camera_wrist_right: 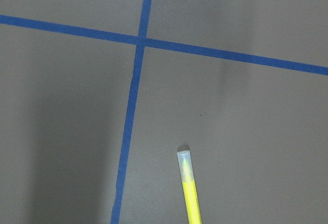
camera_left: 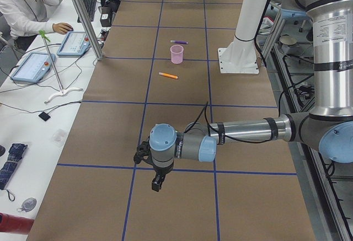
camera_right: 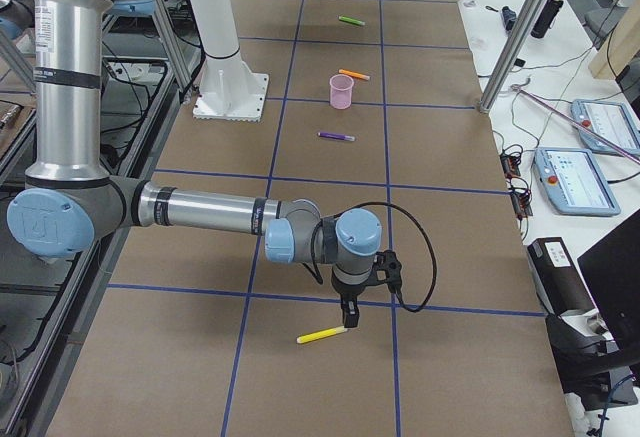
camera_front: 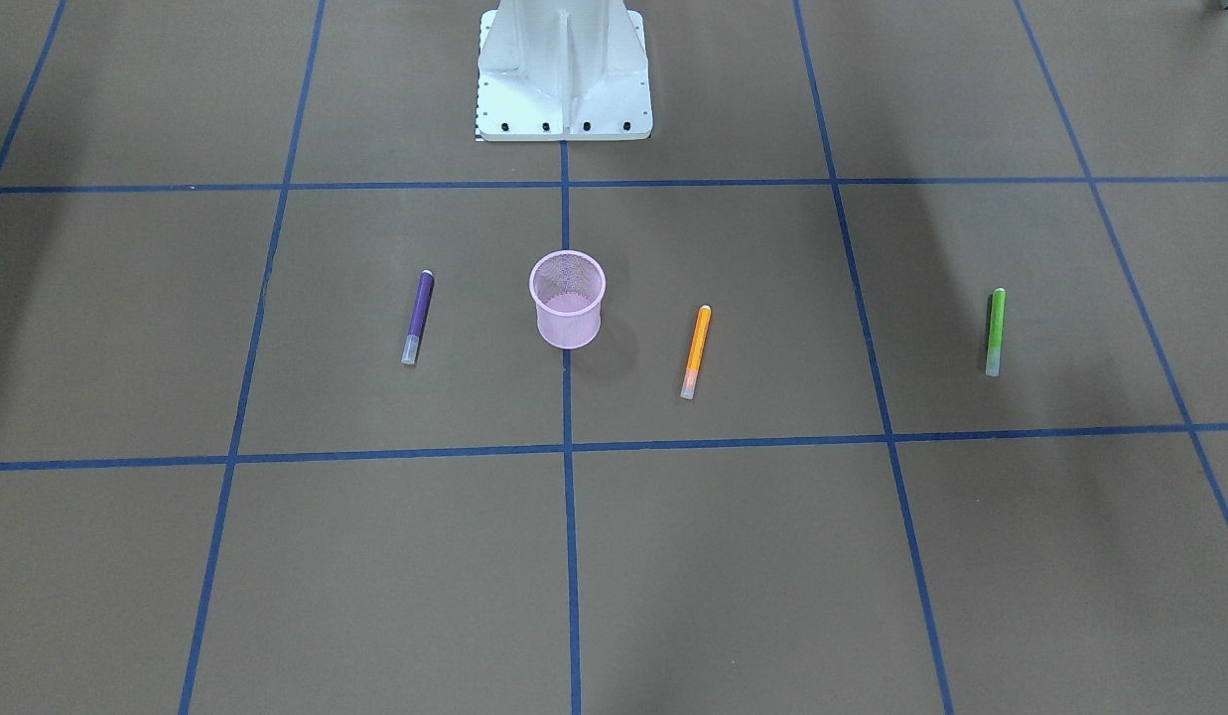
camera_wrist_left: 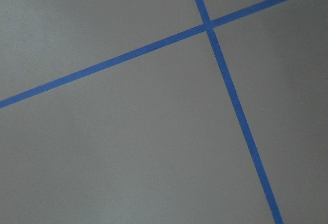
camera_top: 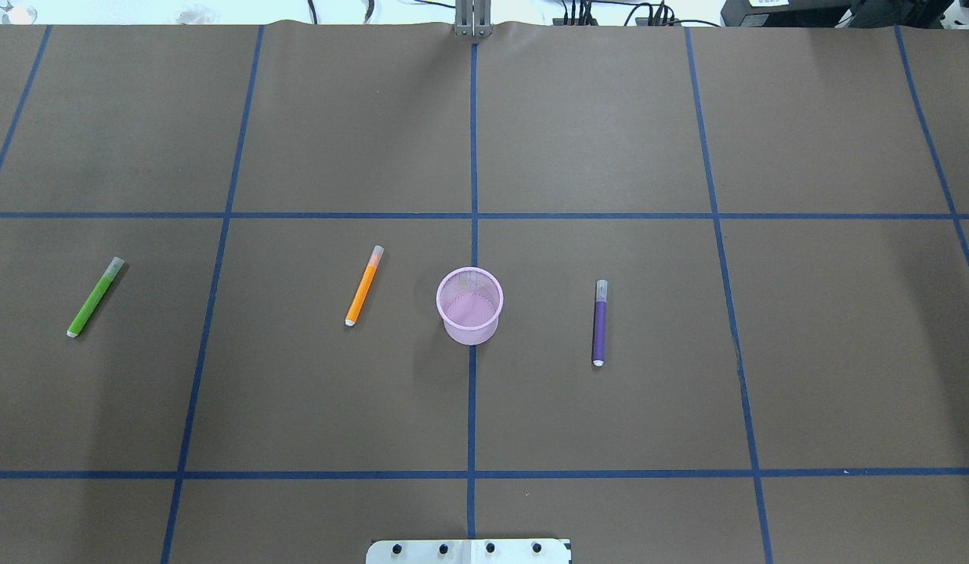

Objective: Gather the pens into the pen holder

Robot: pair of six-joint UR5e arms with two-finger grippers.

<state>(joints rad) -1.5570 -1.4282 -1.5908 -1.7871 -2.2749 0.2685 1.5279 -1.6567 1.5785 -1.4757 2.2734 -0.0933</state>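
Your right arm stretched out, right fingers (camera_right: 347, 315) pointing down well above the table near the yellow pen (camera_right: 322, 336); left fingers (camera_left: 156, 183) hung over the surface (camera_left: 182, 208). Spread or pressed? You couldn't tell.

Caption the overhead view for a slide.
Pink mesh pen holder between orange pen and purple pen, green pen far left.

Table (camera_top: 609, 117) covered in brown paper, blue tape grid (camera_top: 471, 407). White bench (camera_left: 16, 114) alongside table: two tablet-like consoles (camera_left: 33, 67), cables, seated person (camera_left: 22, 6). Aluminium post (camera_left: 81, 15) at table edge.
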